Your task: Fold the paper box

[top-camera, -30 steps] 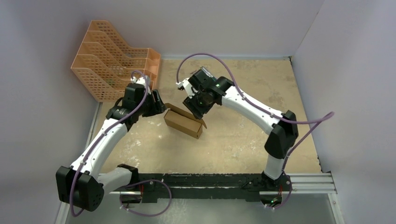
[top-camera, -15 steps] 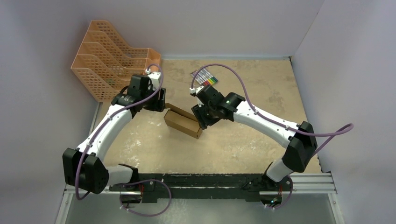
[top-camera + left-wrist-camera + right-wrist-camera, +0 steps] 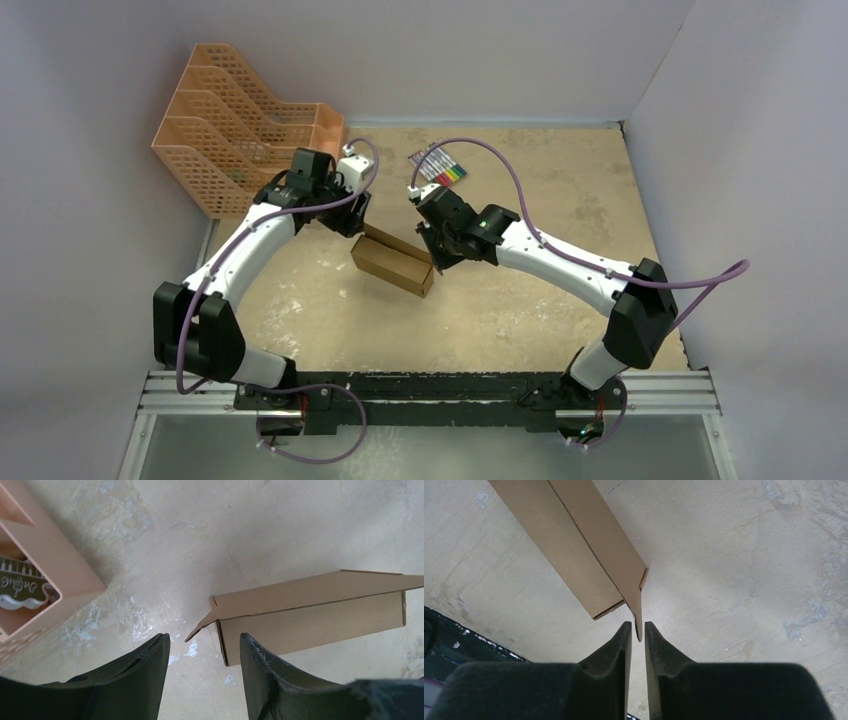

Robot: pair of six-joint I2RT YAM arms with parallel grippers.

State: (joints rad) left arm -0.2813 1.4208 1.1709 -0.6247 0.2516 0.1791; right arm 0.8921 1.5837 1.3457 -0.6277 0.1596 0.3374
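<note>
The paper box (image 3: 392, 262) lies on the counter (image 3: 520, 300) a little left of centre in the overhead view. It is a long, narrow brown carton set at a slant, with its top panel not yet flat against the body. In the left wrist view the paper box (image 3: 310, 615) fills the right half of the frame, and a small end flap juts out toward the lower left. The left hand (image 3: 205, 640) hangs just below that flap's tip with its fingers spread apart and nothing between them; overhead, the left hand (image 3: 355, 215) sits at the carton's upper left end. The right hand (image 3: 437, 258) is at the opposite, right end. In the right wrist view the paper box (image 3: 574, 545) runs from the upper left, and its end flap points down into the narrow gap of the right hand (image 3: 638, 627), whose fingers are almost together; I cannot tell whether they actually pinch it. An orange mesh file rack (image 3: 235, 150) stands in the upper left, and a set of coloured markers (image 3: 440, 165) lies above centre.
</note>
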